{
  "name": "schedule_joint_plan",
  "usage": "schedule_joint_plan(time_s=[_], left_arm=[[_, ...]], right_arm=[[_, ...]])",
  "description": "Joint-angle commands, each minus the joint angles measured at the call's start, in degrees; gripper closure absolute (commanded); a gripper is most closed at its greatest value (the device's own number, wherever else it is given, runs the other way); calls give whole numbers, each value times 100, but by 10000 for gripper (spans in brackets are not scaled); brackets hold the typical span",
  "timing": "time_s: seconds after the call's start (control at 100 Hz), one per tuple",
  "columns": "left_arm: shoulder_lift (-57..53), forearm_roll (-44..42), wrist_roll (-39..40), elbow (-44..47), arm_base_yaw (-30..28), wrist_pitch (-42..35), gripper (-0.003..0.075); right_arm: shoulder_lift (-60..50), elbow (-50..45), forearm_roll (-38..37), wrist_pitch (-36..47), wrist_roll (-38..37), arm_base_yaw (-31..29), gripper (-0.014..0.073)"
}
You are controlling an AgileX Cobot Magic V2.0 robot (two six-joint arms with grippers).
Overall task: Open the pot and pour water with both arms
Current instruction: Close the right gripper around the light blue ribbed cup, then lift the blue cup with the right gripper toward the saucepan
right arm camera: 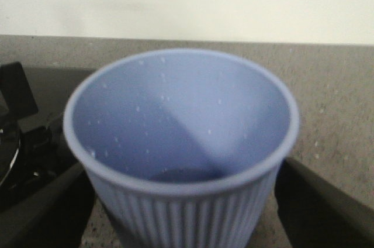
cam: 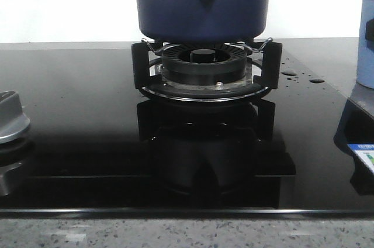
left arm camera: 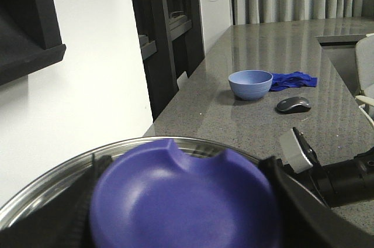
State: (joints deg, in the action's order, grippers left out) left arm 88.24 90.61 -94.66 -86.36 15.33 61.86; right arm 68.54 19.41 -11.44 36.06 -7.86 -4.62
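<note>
jaws grip lid knob (left arm camera: 181,201), open around cup (right arm camera: 181,143).

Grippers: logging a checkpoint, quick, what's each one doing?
Left gripper: shut on the lid knob.
Right gripper: open around the blue cup.

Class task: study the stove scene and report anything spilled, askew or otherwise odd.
Water droplets lie spilled on the glossy black cooktop, just right of the burner under the pot. Otherwise nothing stands out.
</note>
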Motion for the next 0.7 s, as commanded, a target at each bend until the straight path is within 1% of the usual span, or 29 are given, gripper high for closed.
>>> schedule_joint_plan(time_s=[0.0, 0.1, 0.28, 0.45, 0.57, 0.69], left_arm=[[-267, 612, 29, -190, 1, 34, 516], [-267, 612, 29, -190, 1, 34, 516], [-267, 612, 29, -190, 1, 34, 516], [-267, 612, 29, -190, 1, 34, 516], [-267, 612, 29, -190, 1, 34, 516], [-267, 612, 29, -190, 1, 44, 516]], right_arm=[[-44, 152, 136, 767, 227, -30, 28], [66, 152, 136, 1151, 227, -30, 27], [426, 253, 176, 1308, 227, -30, 27], [919, 253, 200, 1995, 217, -30, 28], [1209, 253, 214, 2306, -63, -30, 28], [1365, 253, 214, 2385, -274, -30, 44]])
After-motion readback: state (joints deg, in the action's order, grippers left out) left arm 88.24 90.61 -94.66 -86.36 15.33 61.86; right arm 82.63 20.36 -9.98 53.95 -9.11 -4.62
